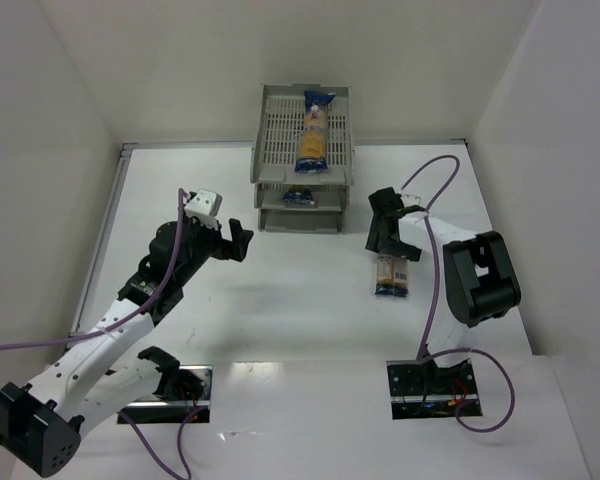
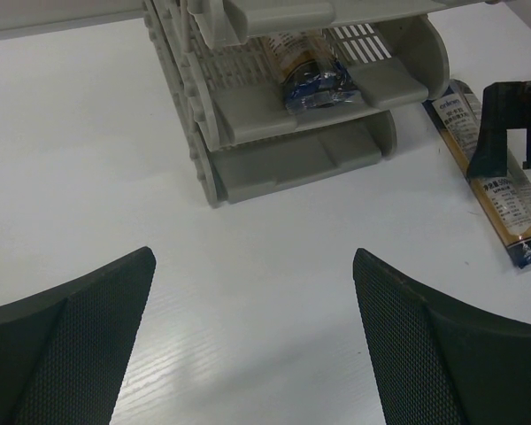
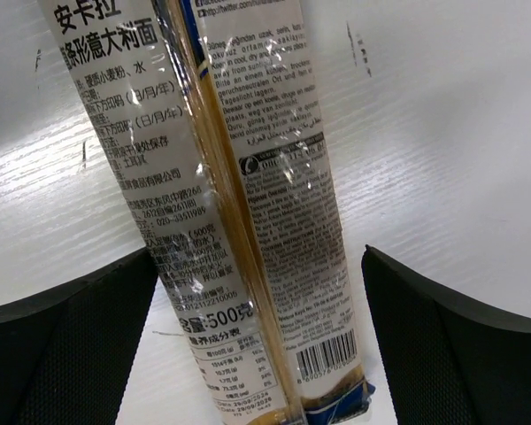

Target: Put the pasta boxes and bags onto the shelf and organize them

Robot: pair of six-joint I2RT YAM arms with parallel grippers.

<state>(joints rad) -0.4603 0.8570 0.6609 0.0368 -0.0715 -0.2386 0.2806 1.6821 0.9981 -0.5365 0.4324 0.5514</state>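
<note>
The grey three-tier shelf (image 1: 272, 140) stands at the back centre. One pasta packet (image 1: 314, 130) lies on its top tray. A second packet (image 1: 299, 196) lies in the middle tray and also shows in the left wrist view (image 2: 311, 75). The third packet (image 1: 391, 278) lies on the table to the right of the shelf. My right gripper (image 1: 395, 245) is open over its far part. In the right wrist view the packet (image 3: 239, 204) runs between the two fingers with a gap on each side. My left gripper (image 1: 235, 240) is open and empty, left of the shelf.
White walls close in the table at the back and both sides. In the left wrist view the shelf (image 2: 274, 164) is ahead, with the table packet (image 2: 500, 190) and the right gripper's dark finger (image 2: 504, 124) to its right. A purple cable loops behind the right arm.
</note>
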